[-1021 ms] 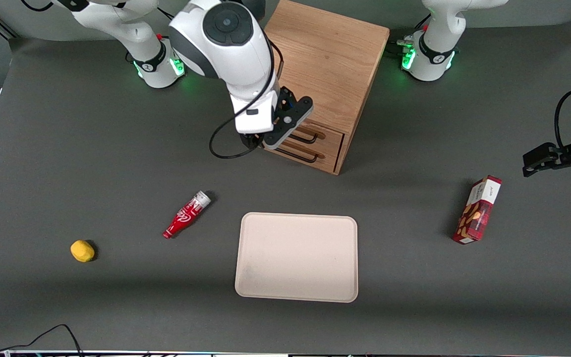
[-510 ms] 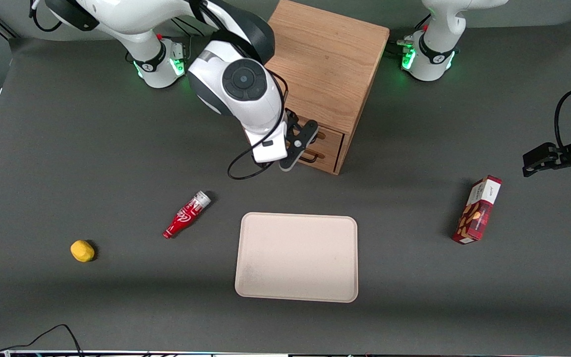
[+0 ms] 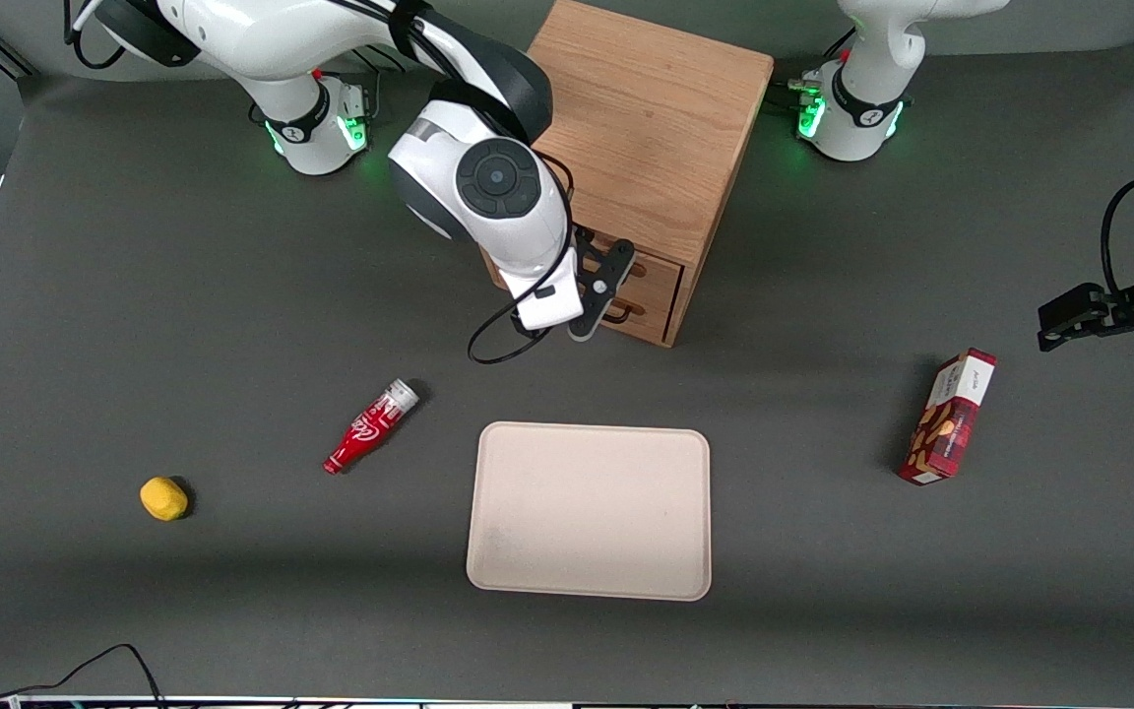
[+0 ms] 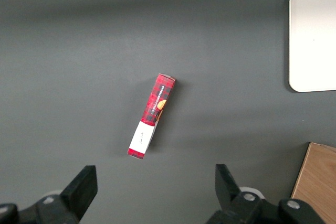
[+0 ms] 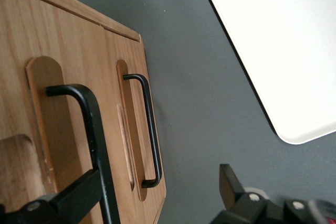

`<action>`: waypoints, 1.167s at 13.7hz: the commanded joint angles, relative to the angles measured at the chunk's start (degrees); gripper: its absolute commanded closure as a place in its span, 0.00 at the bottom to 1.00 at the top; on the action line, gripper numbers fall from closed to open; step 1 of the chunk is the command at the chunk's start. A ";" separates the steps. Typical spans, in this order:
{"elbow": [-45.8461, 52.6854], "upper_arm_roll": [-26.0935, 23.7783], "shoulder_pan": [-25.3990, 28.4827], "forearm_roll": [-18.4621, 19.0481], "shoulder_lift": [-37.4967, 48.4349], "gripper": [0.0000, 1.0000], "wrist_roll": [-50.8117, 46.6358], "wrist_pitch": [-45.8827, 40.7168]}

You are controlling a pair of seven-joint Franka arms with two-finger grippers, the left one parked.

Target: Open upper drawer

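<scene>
The light oak cabinet [image 3: 646,128] stands at the back of the table. Its upper drawer [image 3: 661,268] looks shut, as does the bottom drawer [image 3: 651,313]. My right gripper [image 3: 595,300] hangs in front of the two drawer fronts, open and empty. In the right wrist view the upper drawer [image 5: 16,77] shows its black wire handle [image 5: 92,129] close up. One finger [image 5: 73,195] crosses that handle; the other finger [image 5: 231,182] is over the table. The bottom drawer's handle [image 5: 149,129] lies between them. I cannot tell whether the finger touches the upper handle.
A cream tray [image 3: 589,510] lies nearer the front camera than the cabinet, also in the right wrist view [image 5: 283,40]. A red bottle [image 3: 370,425] and a yellow object [image 3: 163,498] lie toward the working arm's end. A red box [image 3: 951,416] lies toward the parked arm's end.
My right arm has swung down and nearer the front camera along the cabinet's front. The gripper now sits lower, over the drawer handles. The drawers have not moved.
</scene>
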State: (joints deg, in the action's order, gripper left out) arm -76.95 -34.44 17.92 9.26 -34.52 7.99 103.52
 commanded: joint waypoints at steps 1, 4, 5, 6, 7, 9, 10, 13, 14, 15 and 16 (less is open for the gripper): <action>-1.27 -0.98 -0.86 0.23 0.94 0.00 1.94 0.64; -1.27 -1.34 -1.13 -0.30 1.03 0.00 2.29 -0.16; -1.27 -1.34 -1.13 -0.30 1.03 0.00 2.29 -0.16; -1.27 -1.34 -1.13 -0.30 1.03 0.00 2.29 -0.16; -1.27 -1.34 -1.13 -0.30 1.03 0.00 3.16 -0.24; -1.27 -1.34 -1.56 -0.30 0.86 0.00 4.49 -0.07; -1.36 -1.25 -1.57 -0.21 0.51 0.00 5.62 0.19; -1.27 -0.64 -1.66 -0.21 0.33 0.00 7.82 0.63; -1.27 -0.37 -1.66 -0.12 0.15 0.00 8.61 1.07; -1.27 0.24 -1.66 -0.12 0.06 0.00 9.58 2.20; -1.18 1.20 -1.57 -0.12 -0.29 0.00 10.28 3.43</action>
State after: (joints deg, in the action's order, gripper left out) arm -77.38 -34.69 17.08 9.18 -34.64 15.12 104.37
